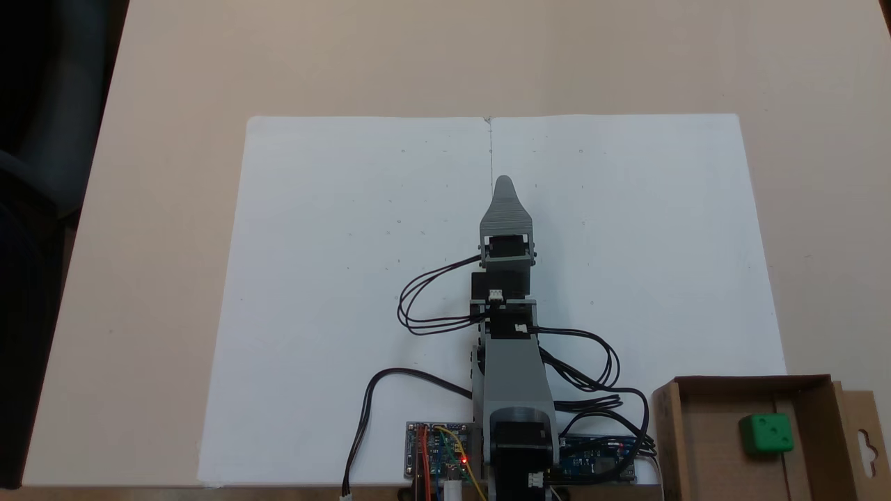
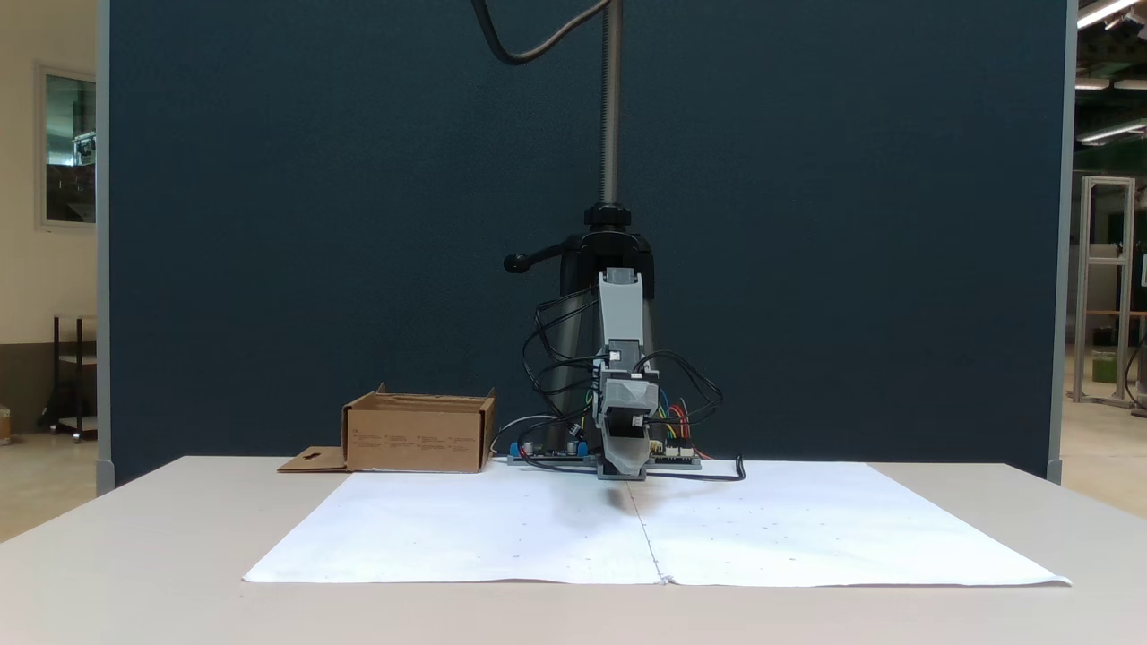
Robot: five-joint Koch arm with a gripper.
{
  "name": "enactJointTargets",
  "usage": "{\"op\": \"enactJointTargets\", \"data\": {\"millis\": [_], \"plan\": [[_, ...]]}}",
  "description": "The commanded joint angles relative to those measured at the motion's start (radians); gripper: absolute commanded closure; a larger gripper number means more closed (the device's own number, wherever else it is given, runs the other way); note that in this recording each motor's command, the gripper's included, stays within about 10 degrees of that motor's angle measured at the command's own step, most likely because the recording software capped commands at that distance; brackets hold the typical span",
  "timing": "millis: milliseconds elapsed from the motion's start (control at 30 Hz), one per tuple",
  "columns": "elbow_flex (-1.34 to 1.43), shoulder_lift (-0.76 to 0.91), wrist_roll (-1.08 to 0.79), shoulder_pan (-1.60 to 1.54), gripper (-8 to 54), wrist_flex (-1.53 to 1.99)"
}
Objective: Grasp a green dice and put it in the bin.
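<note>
The green dice (image 1: 766, 434) lies inside the bin (image 1: 703, 431), a shallow brown cardboard box at the lower right of a fixed view. From the front, the bin (image 2: 417, 443) stands left of the arm's base and its walls hide the dice. My gripper (image 1: 503, 184) points away from the base along the paper's centre line, far from the bin. It hangs low over the paper (image 2: 625, 473) with nothing in it. Only one grey jaw tip shows, so I cannot tell how the jaws stand.
White paper (image 1: 334, 278) covers the middle of the beige table (image 1: 160, 209). Circuit boards (image 1: 438, 452) and black cables (image 1: 418, 306) sit around the arm's base. The bin's flap (image 2: 309, 461) lies flat on the table. A black stand (image 2: 609, 242) rises behind the arm.
</note>
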Motion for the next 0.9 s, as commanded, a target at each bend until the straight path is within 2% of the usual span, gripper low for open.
{"op": "enactJointTargets", "data": {"millis": [0, 867], "plan": [[0.074, 0.118, -0.077, -0.002, 2.0, -0.168], [0.072, 0.114, -0.075, 0.012, 1.1, -0.638]]}}
